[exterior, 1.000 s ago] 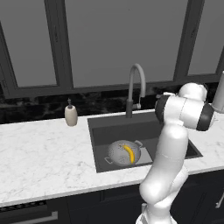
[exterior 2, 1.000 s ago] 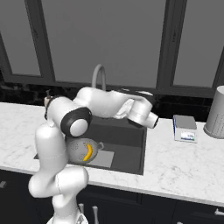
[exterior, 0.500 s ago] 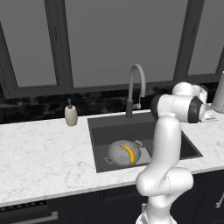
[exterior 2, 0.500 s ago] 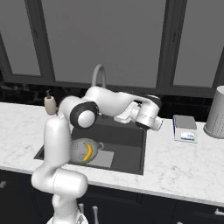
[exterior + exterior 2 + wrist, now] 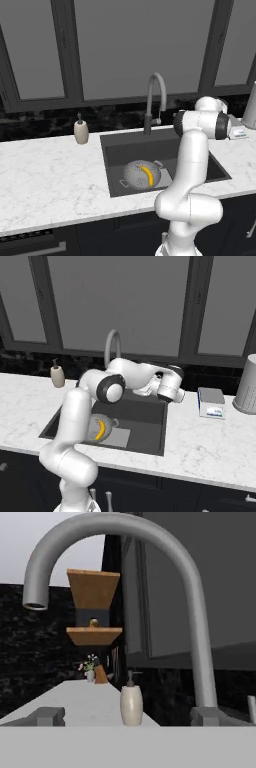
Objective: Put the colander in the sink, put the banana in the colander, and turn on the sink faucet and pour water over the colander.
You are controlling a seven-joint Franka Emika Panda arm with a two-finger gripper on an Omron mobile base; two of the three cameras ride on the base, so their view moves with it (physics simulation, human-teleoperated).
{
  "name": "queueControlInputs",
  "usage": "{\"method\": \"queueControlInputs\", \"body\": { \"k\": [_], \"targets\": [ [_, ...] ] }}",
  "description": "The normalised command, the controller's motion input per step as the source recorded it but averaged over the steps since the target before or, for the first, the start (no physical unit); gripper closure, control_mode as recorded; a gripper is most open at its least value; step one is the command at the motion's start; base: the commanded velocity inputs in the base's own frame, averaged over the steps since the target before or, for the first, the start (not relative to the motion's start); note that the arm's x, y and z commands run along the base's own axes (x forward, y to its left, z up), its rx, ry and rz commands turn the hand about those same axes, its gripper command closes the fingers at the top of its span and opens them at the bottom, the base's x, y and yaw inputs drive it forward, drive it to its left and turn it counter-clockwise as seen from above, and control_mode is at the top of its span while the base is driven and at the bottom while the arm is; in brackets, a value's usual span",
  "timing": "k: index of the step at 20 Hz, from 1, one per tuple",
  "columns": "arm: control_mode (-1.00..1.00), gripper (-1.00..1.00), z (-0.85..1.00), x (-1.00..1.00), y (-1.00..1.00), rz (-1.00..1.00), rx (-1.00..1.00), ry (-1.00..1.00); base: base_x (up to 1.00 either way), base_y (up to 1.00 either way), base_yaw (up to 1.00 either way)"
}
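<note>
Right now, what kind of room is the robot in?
A home-style kitchen, rendered. A dark recessed sink is set in a white marble counter under a gooseneck sink faucet, with a soap dispenser beside it. The colander holding the banana sits in the basin.

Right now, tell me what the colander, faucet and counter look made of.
Colander: metal by its look, silver-grey and dotted with holes.
Faucet: likely brushed metal, matte grey with soft shading.
Counter: looks like white marble or stone, grey veining; being rendered, it stays a guess.
</note>
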Motion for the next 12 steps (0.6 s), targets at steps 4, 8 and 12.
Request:
{"method": "queueControlInputs", "body": {
  "k": [4, 8, 12],
  "targets": [
    [-1.00, -1.00, 0.00, 0.44, 0.16, 0.00, -0.13, 0.00, 0.00, 0.00, 0.00],
    [-1.00, -1.00, -0.08, 0.45, 0.19, -0.05, -0.20, 0.00, 0.00, 0.00, 0.00],
    [-1.00, -1.00, -0.20, 0.33, 0.37, -0.11, -0.23, -0.02, 0.00, 0.00, 0.00]
  ]
}}
